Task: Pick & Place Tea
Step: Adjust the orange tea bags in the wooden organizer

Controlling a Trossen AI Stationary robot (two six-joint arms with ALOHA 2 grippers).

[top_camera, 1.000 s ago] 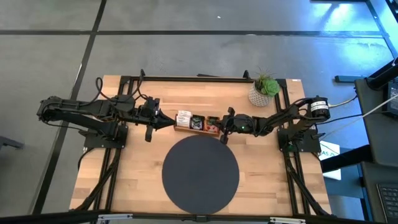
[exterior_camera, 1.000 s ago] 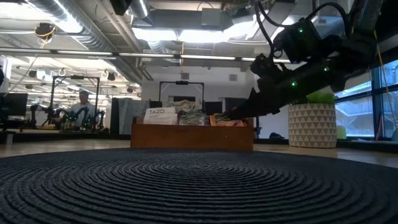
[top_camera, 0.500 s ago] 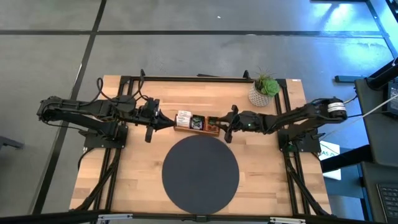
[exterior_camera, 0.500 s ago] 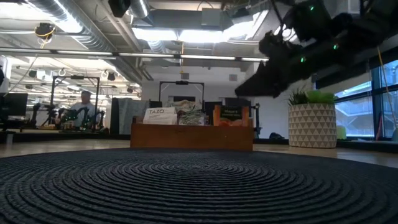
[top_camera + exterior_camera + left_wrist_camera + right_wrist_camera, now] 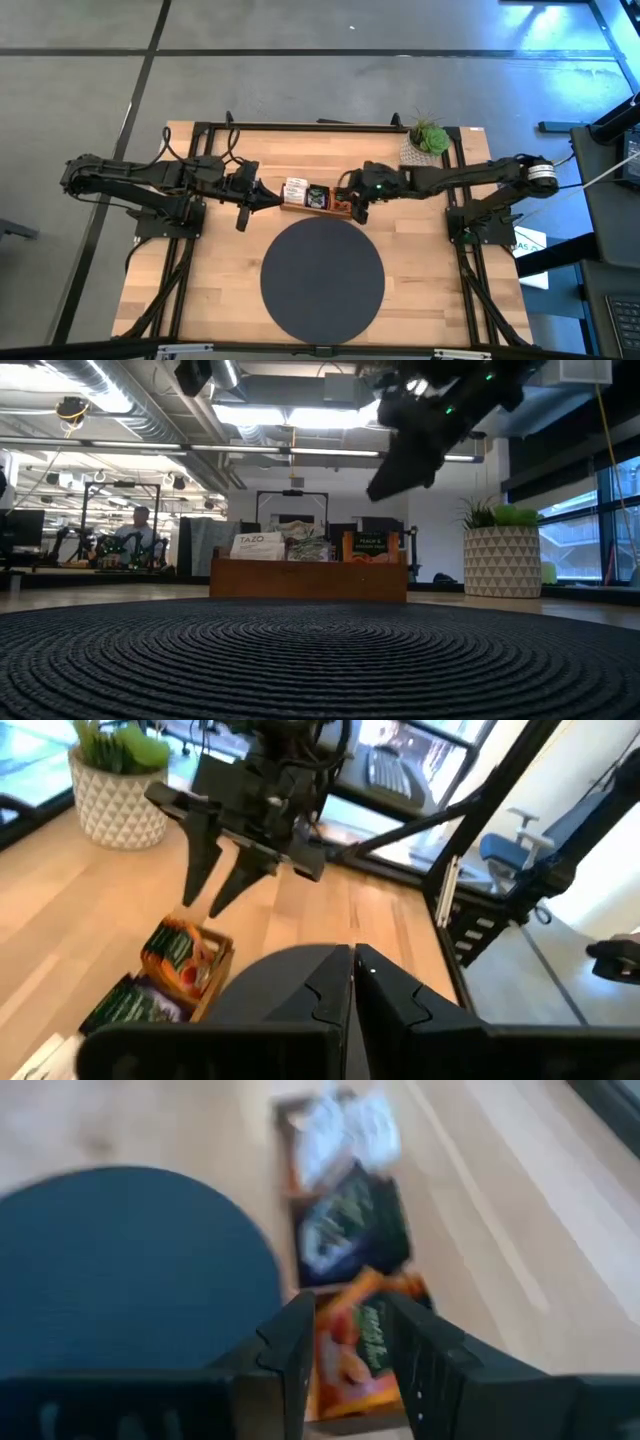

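A brown wooden tray (image 5: 283, 205) stands past the dark round mat (image 5: 322, 277) and holds the tea: white sachets (image 5: 296, 189), black ones (image 5: 318, 196) and orange ones (image 5: 341, 201), each kind in its own compartment. My right gripper (image 5: 352, 205) hangs above the tray's right end, open, with nothing between its fingers (image 5: 200, 908); in its own wrist view the orange sachets (image 5: 355, 1350) show below. My left gripper (image 5: 270, 197) hovers shut just off the tray's left end.
A white patterned pot with a green plant (image 5: 425, 145) stands at the table's far right corner, behind the right arm. The mat covers the table's near middle. Black frame rails run along the table's edges. A person (image 5: 140, 525) sits far off in the room.
My right gripper has risen out of the tray's right compartment and tipped more steeply downward, leaving the orange sachets in the tray. One orange sachet now stands upright there.
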